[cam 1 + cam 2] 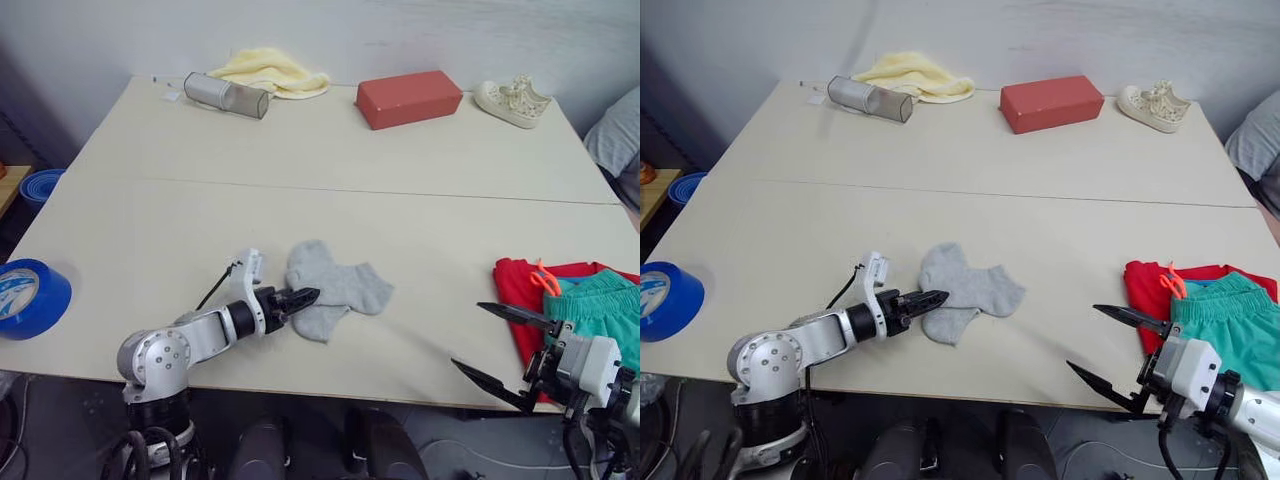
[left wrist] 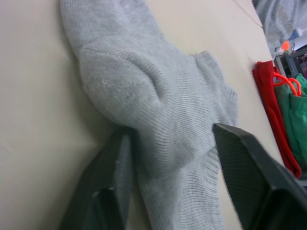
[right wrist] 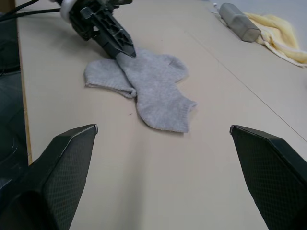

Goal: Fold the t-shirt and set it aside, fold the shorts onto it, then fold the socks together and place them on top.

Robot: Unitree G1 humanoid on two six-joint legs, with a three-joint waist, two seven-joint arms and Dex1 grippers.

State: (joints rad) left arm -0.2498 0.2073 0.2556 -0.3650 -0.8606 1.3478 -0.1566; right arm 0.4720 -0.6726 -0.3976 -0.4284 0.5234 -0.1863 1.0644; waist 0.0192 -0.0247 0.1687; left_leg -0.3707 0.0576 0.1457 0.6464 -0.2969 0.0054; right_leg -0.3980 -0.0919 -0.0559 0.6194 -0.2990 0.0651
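You are on the last step: the t-shirt (image 1: 515, 300) and the shorts (image 1: 600, 305) already lie stacked near the table's (image 1: 330, 170) front right edge, the shorts on top, so only the socks (image 1: 335, 290) remain. They lie overlapped on the table, well to the left of that stack and near the front edge.

Your left gripper (image 1: 300, 297) is at the socks' left side, its fingers half open around a raised fold of grey knit; in the left wrist view the cloth bunches up between them. Your right gripper (image 1: 505, 350) hangs wide open and empty just left of the stack, inside the front edge.

The pair forms a loose cross. One sock's long axis runs from the gripper away toward the stack; the other lies across it, running from the front edge toward the red-brown block (image 1: 409, 98).

The next move probably calls for bringing one sock over its mate so both axes align, then carrying them to the shorts.
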